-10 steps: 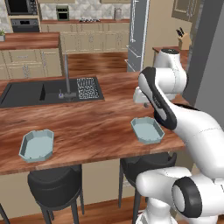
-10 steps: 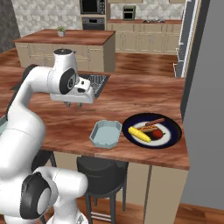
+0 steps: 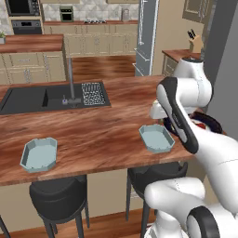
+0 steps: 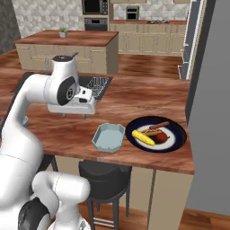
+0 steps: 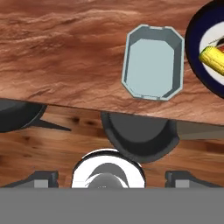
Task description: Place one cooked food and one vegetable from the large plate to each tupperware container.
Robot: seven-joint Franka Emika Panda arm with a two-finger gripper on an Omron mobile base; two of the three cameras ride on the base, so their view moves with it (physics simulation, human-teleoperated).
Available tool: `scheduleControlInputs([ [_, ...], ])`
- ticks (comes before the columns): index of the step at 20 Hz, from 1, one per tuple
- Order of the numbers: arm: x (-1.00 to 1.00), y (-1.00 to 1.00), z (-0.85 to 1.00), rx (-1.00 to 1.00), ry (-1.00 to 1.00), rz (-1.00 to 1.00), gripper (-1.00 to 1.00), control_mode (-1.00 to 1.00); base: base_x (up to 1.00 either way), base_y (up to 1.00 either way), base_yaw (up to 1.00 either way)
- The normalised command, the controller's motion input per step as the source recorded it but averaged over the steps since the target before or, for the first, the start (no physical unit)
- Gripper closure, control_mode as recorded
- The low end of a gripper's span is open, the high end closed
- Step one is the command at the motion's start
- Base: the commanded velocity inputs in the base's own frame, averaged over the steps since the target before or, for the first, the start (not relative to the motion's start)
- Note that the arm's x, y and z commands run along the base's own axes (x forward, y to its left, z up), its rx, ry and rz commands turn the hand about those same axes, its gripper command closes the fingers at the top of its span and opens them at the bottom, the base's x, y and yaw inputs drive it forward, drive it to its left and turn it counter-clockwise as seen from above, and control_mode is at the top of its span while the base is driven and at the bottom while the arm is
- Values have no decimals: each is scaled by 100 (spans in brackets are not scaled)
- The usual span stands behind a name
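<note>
Plate (image 4: 178,142) is sitting at the counter's (image 4: 134,96) right end, holding all four foods: corn (image 4: 143,138), red vegetable (image 4: 161,137), bun sausage (image 4: 153,131) and stick sausage (image 4: 158,125), nothing picked yet. Near tray (image 4: 108,136) is lying just left of the plate, almost touching its rim, empty; far tray (image 3: 39,154) is sitting well left of the plate along the front edge, also empty. Compared with half a second ago, the foods and trays are not shifting; the arm's hand seems to be swinging slightly toward the plate side, though the change is small. Gripper (image 4: 72,115) is hovering above the counter, left of the near tray and well short of the plate; in the right base view the fingers are too small to read, so I cannot tell whether they are spread or closed, and nothing looks held. Judging from this, the task is only starting: the arm is in its approach toward the plate for a first grab.
</note>
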Motion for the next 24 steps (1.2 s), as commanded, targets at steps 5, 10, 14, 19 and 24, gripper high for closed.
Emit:
scheduleControlInputs([
  [5, 20, -94, -22, 0, 4, 22, -100, -100, 0, 0, 0],
  [10, 46, -83, -43, -4, 0, 22, -100, -100, 0, 0, 0],
  [14, 64, -77, -43, 0, 1, 22, -100, -100, 0, 0, 0],
  [19, 56, -69, -33, 0, 2, 21, -100, -100, 0, 0, 0],
  [24, 66, -39, -55, -6, 0, 12, -100, -100, 0, 0, 0],
])
